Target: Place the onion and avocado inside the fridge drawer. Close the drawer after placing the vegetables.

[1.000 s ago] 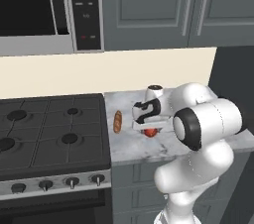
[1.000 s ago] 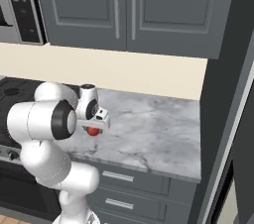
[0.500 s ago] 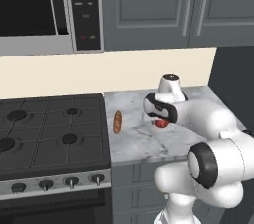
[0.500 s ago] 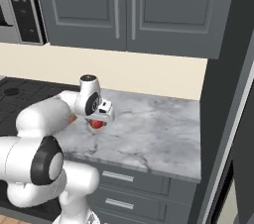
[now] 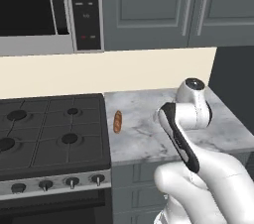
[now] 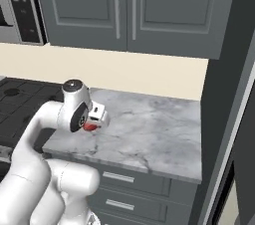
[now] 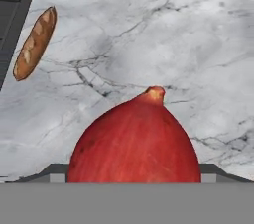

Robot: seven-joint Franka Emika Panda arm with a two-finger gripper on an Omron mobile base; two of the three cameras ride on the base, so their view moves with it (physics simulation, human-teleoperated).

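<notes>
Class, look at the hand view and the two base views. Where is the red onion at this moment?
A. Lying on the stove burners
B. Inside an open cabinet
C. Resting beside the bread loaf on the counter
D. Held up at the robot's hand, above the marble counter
D: the onion sits right at the hand, with the marble counter below it and the bread loaf well off to the side.
</notes>
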